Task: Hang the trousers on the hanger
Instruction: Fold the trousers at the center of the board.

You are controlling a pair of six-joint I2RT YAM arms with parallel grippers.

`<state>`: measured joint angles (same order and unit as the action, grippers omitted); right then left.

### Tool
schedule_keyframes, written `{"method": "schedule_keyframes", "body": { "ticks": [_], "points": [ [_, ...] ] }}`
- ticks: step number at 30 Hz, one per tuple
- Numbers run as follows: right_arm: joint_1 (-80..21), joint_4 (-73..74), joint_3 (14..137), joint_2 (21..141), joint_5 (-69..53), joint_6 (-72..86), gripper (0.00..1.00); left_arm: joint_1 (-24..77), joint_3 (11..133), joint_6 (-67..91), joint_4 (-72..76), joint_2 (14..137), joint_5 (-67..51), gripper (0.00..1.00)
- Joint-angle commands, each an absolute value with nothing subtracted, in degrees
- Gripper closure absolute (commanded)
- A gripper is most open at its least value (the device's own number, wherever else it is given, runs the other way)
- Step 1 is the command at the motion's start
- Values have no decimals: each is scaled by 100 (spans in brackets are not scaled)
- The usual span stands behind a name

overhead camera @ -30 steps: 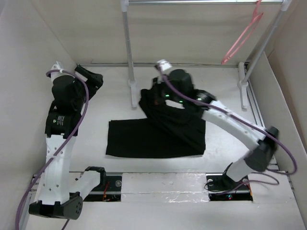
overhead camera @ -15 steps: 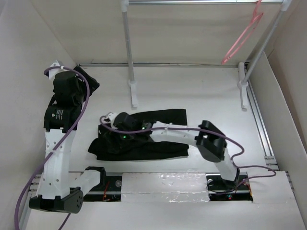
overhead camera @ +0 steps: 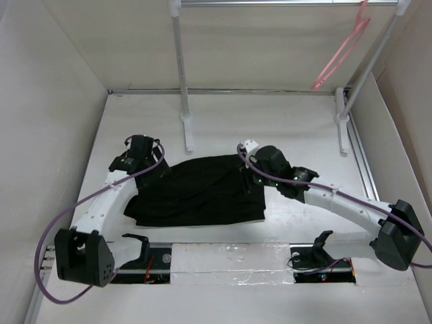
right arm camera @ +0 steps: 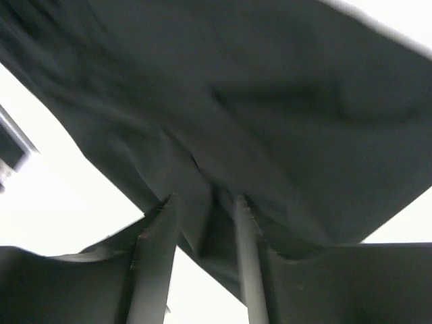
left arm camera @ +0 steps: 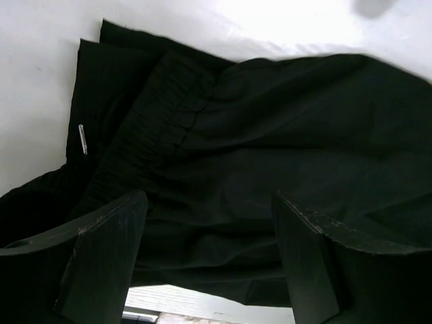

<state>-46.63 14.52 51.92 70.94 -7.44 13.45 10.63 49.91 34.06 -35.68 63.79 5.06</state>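
The black trousers (overhead camera: 202, 192) lie spread across the middle of the table. Their gathered waistband (left arm camera: 158, 111) shows in the left wrist view. My left gripper (overhead camera: 154, 167) hovers over the trousers' left end, and in its own view the left gripper (left arm camera: 209, 197) stands wide open with cloth below and nothing between the fingers. My right gripper (overhead camera: 251, 177) is at the trousers' right edge, and in its own view the right gripper (right arm camera: 204, 199) is partly open over the trousers (right arm camera: 270, 101). The pale-pink hanger (overhead camera: 341, 54) hangs on the rack at the back right, far from both grippers.
A white rack stands at the back: a left pole (overhead camera: 181, 67) with its foot (overhead camera: 189, 135) just behind the trousers, and a slanted right pole (overhead camera: 368, 71) with its foot (overhead camera: 343, 128). Cardboard walls close in both sides. A rail (overhead camera: 229, 260) runs along the near edge.
My right gripper moved from the trousers' left end to their right edge. My left arm came down from the back left onto the trousers' left end.
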Motion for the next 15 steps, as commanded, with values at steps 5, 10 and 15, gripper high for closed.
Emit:
{"method": "schedule_keyframes", "body": {
  "ticks": [5, 10, 15],
  "points": [
    [-4992, 1591, 4518, 6926, -1055, 949, 48, 1204, 5422, 2963, -3155, 7592, 562, 38],
    [-4992, 1406, 4219, 6917, -1037, 976, 43, 1354, 5669, 2839, -3226, 8340, 546, 52],
    [-5168, 1354, 4210, 7303, -1029, 861, 42, 1354, 5388, 2892, -2919, 8481, 264, 53]
  ]
}}
